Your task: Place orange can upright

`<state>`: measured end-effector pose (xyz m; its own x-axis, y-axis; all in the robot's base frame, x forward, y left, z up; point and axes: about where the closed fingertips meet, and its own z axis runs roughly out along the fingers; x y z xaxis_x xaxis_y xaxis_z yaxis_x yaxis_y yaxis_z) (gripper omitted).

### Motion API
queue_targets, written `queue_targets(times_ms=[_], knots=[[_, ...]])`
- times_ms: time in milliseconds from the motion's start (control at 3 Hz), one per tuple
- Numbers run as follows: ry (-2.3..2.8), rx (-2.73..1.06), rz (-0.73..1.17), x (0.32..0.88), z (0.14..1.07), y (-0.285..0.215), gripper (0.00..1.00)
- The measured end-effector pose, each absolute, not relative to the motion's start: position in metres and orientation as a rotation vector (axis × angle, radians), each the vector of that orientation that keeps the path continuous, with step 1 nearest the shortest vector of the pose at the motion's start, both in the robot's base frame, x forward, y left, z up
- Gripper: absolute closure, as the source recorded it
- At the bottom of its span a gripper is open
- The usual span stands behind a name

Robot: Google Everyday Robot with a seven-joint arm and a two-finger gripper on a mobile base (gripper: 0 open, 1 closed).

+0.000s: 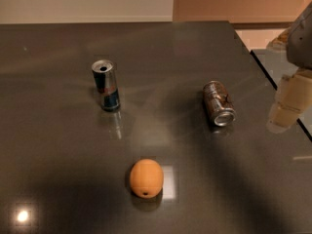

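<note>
The orange can [218,103] lies on its side on the dark table [58,145], right of centre. The hand [286,104] hangs to the can's right, apart from it, and is open.

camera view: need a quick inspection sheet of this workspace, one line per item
surface: dark glossy table, with light glare at the front left.
job's things: orange can lying on its side right of centre, silver end toward the camera; not yet upright.
clutter: blue-and-silver can standing upright at left; orange ball front centre.
grippers: gripper at the right edge, apart from the orange can.
cables: nothing seen.
surroundings: pale wall behind the table.
</note>
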<state>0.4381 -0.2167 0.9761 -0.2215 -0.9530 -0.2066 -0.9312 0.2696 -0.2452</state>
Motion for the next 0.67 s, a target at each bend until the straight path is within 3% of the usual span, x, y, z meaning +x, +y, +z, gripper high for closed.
queue_targets(times_ms=[667], knots=[[2.267, -1.692, -0.084, 0.4445, 0.9768, -0.2177, 0.00]])
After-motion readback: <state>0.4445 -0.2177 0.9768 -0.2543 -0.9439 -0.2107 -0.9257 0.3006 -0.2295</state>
